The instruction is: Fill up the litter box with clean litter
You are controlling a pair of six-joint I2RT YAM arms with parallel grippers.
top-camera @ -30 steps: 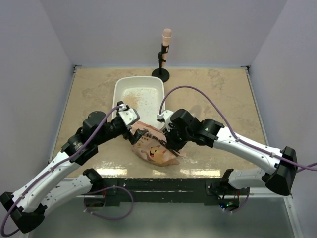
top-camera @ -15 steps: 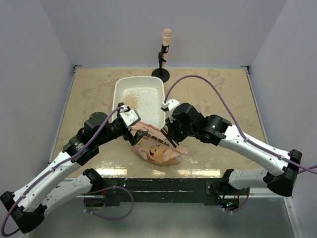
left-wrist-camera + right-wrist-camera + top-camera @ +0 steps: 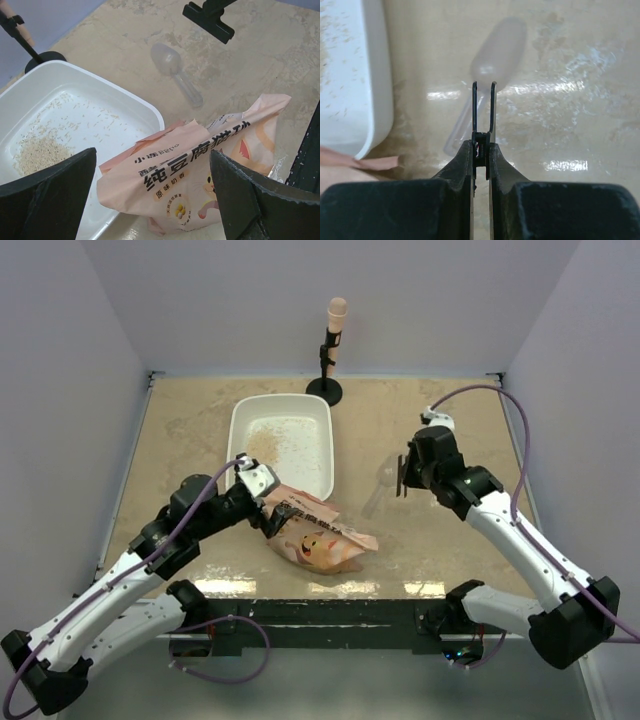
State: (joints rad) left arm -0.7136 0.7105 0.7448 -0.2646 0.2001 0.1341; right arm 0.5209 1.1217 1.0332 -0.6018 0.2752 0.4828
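Note:
The white litter box (image 3: 300, 412) lies at the table's middle, with a thin pile of beige clean litter (image 3: 262, 443) at its left side. Both show in the left wrist view, the box (image 3: 142, 107) and the litter (image 3: 40, 152). An orange-pink litter bag (image 3: 318, 538) lies at the box's near corner. My left gripper (image 3: 272, 508) is open, its wide jaws on either side of the bag's top (image 3: 165, 170). My right gripper (image 3: 403, 478) is shut on a black clip (image 3: 481, 137) and is held above a clear scoop (image 3: 495, 52).
The clear plastic scoop (image 3: 381, 486) lies on the table right of the litter box. A black stand with a peach-coloured handle (image 3: 333, 340) stands behind the box at the back wall. The box's corner (image 3: 372, 100) is at the left of the right wrist view.
My right arm has pulled away from the bag's top and swung right and back with the black clip. The left gripper and the bag have barely moved.

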